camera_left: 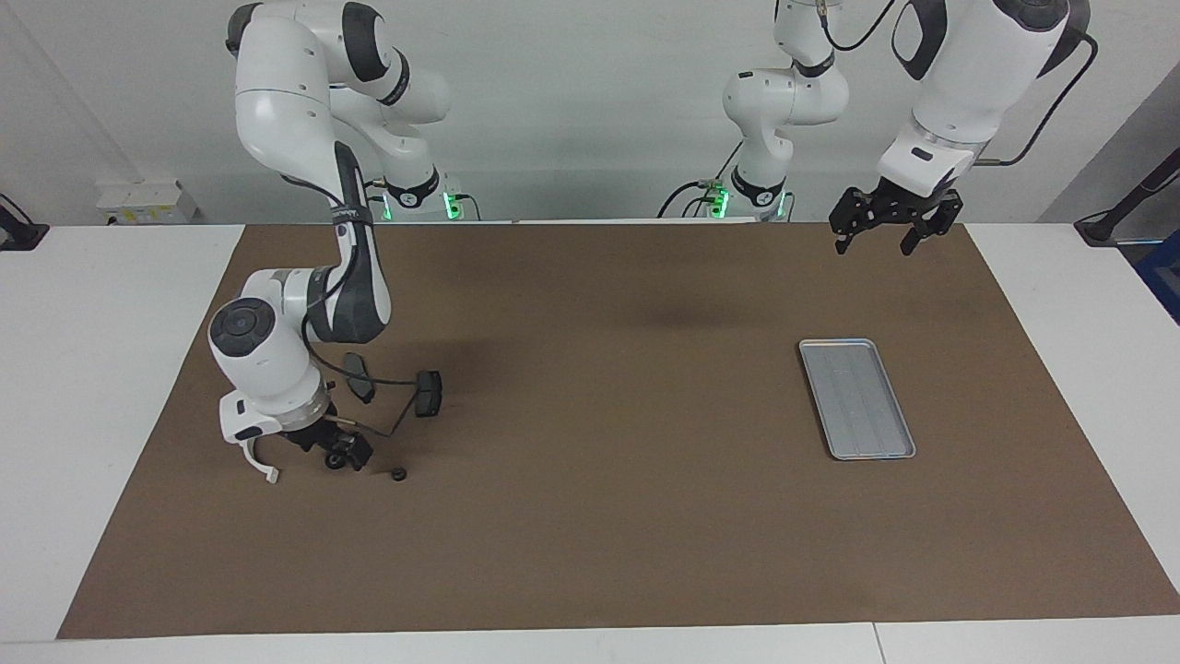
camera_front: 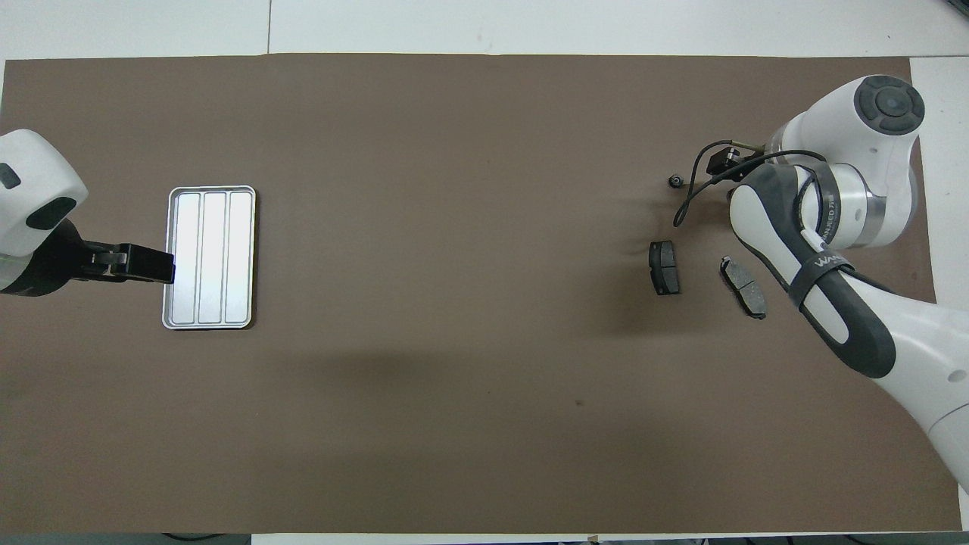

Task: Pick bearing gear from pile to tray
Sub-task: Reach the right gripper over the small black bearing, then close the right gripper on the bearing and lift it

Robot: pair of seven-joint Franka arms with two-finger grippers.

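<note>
The pile lies at the right arm's end of the mat: two dark grey brake pads [camera_left: 428, 392] [camera_left: 358, 376], a white plastic arc [camera_left: 261, 461] and a tiny black round piece [camera_left: 398, 474]. My right gripper [camera_left: 336, 452] is down at the mat between the arc and the round piece, with a small dark part at its tips. In the overhead view the right gripper [camera_front: 723, 159] is beside the round piece [camera_front: 674, 180]; the arc is hidden under the arm. The silver tray [camera_left: 857, 397] lies empty at the left arm's end. My left gripper [camera_left: 876, 242] is open and raised.
A brown mat [camera_left: 590, 516] covers the table, with white table margin around it. A thin black cable [camera_left: 387, 380] loops from the right wrist over the pads. In the overhead view the left gripper [camera_front: 129, 263] is over the mat beside the tray [camera_front: 210, 257].
</note>
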